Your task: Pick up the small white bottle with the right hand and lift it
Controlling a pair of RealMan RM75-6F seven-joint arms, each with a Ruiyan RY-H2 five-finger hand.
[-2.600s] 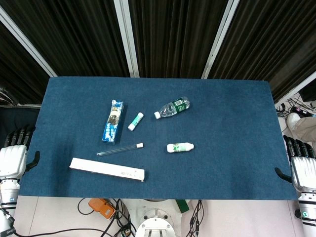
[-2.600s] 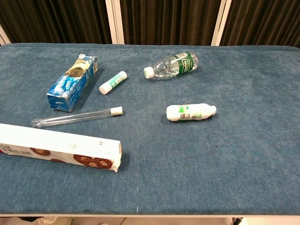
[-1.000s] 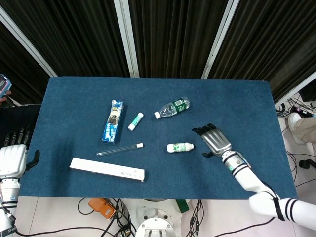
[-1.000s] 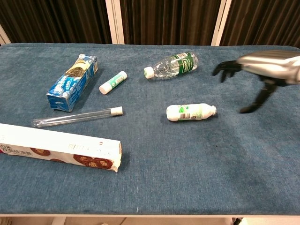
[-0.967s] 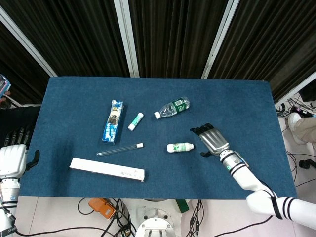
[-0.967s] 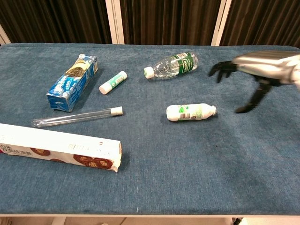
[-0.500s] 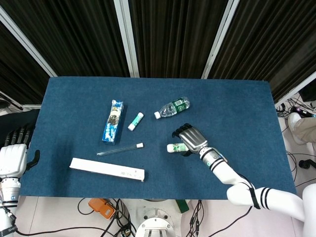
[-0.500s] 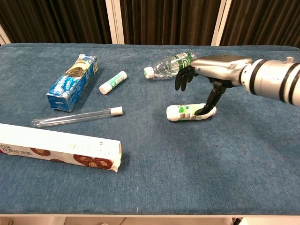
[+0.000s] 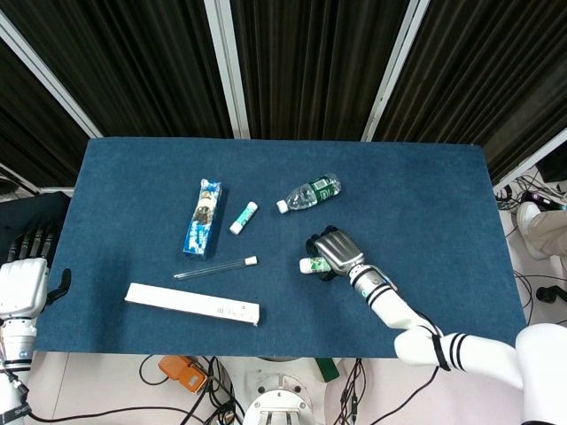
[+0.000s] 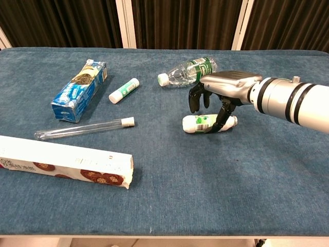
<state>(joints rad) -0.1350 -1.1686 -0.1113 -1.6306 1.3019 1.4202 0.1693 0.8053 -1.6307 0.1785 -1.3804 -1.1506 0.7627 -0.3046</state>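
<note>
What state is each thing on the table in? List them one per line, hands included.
small white bottle: lying on its side, not lifted.
right hand: over the small white bottle, fingers curved down around it; firm grip unclear.
left hand: beside the table edge, holding nothing.
clear water bottle: on its side, capped.
test tube: lying flat, capped.
blue box: lying flat.
long white box: lying flat.

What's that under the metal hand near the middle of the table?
A small white bottle with a green label, lying on its side on the blue table. The right hand arches over it, covering its right half in the head view.
</note>
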